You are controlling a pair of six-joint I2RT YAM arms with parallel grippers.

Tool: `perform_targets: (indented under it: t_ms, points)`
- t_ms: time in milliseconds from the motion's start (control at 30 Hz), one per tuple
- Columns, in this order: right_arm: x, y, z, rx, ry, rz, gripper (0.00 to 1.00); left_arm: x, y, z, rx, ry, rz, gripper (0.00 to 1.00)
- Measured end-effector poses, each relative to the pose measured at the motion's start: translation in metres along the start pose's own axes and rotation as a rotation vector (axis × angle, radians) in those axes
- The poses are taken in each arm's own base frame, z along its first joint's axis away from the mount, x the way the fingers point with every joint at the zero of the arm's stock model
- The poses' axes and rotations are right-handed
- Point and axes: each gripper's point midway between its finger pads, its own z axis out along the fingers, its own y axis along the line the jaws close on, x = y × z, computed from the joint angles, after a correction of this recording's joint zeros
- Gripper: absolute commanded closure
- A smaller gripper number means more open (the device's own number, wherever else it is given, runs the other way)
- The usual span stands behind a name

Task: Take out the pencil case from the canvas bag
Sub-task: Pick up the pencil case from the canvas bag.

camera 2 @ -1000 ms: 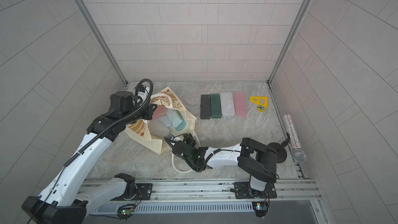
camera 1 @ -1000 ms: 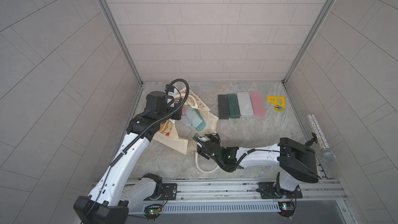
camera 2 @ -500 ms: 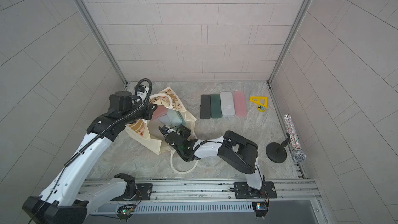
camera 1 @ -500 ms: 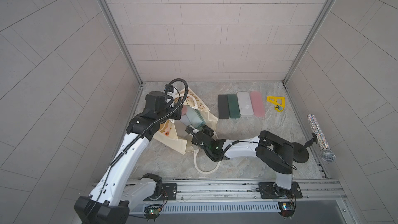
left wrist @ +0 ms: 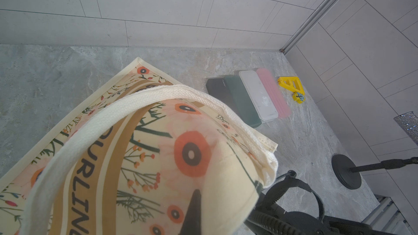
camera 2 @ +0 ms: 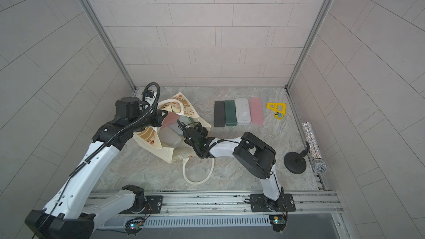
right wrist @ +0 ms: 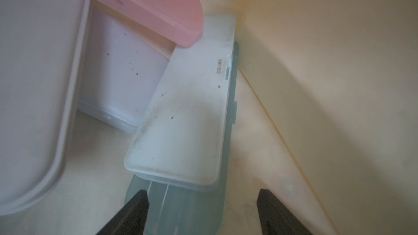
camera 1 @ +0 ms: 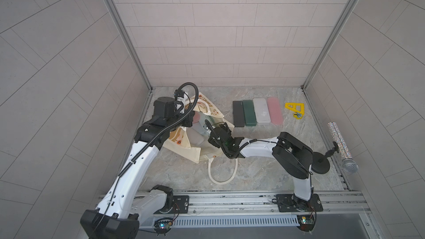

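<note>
In a top view the left gripper point(camera 1: 190, 121) is pinching the rim of the canvas bag point(camera 1: 182, 151). In the right wrist view the right gripper point(right wrist: 203, 192) is hovering spread inside the bag, with the teal pencil case point(right wrist: 187, 120) lying between its jaws. Closing on it likely comes next.

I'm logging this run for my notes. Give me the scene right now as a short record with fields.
Bag: canvas bag on the table, mouth open
Left end effector: shut on the bag's rim
Right end effector: open, inside the bag, at a frosted case
Also inside: pink case
In a row on the table: black case, green case, white case, another pink case
</note>
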Motion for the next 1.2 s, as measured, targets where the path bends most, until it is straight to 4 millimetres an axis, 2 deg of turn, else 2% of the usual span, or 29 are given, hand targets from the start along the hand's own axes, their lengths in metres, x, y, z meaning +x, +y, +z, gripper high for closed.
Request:
perform_targets:
  t_ms: [167,333,467,667,800,900,1067,1200]
  points:
    - [-0.014,0.009,0.013,-0.023,-0.011,-0.003,0.14,-0.001,0.000,0.003,0.012,0.003,-0.014,1.00]
    - [-0.012,0.010,0.026,-0.016,0.019,-0.033,0.12,-0.001,-0.001,0.005,0.026,0.005,-0.020,1.00]
    - [-0.009,0.001,0.031,-0.020,0.043,-0.023,0.10,-0.001,-0.001,0.005,0.029,0.004,-0.022,1.00]
    - [-0.007,-0.004,0.035,-0.002,0.061,-0.027,0.00,-0.002,-0.001,0.006,0.032,0.002,-0.024,1.00]
    - [-0.010,-0.002,0.037,0.004,0.065,-0.036,0.00,-0.002,0.000,0.006,0.034,0.004,-0.027,1.00]
    - [-0.019,-0.003,0.043,0.016,0.054,-0.032,0.02,-0.002,-0.001,0.007,0.037,0.006,-0.028,1.00]
    - [-0.028,-0.001,0.054,0.036,0.053,-0.039,0.12,-0.001,0.001,0.008,0.033,0.008,-0.030,1.00]
    - [-0.027,-0.001,0.061,0.058,0.063,-0.045,0.17,0.000,0.002,0.008,0.031,0.011,-0.032,1.00]
